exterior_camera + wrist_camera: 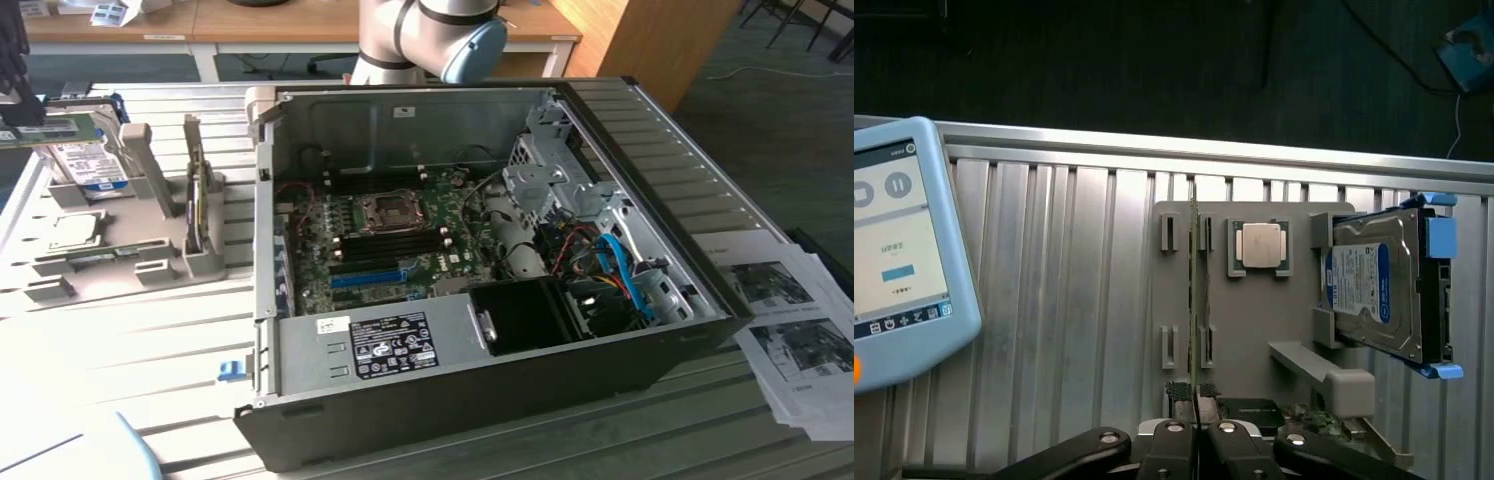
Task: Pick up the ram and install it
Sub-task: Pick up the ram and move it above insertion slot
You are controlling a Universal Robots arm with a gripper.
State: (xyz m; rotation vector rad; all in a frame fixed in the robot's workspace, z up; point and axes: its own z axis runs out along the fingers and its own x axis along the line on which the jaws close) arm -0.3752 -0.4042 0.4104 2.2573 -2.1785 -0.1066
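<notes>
My gripper (pixel 24 118) hangs at the exterior view's far left, above the grey parts holder (pixel 140 268), shut on the ram (pixel 56 131), a thin green stick. In the wrist view the ram (pixel 1195 300) shows edge-on, running away from my closed fingertips, with the gripper (pixel 1197 425) over the holder (pixel 1284 330). The open computer case (pixel 467 350) stands in the middle, with the motherboard (pixel 387 240) and its dark memory slots exposed, well off to the exterior view's right of the gripper.
The holder also carries a silver hard drive (pixel 1374 290) with a blue-white label, a square processor (pixel 1261 244) and a further green strip (pixel 107 257). A blue slot (pixel 367 276) lies on the motherboard. A light-blue tablet (pixel 899 250) and papers (pixel 787 330) lie on the slatted table.
</notes>
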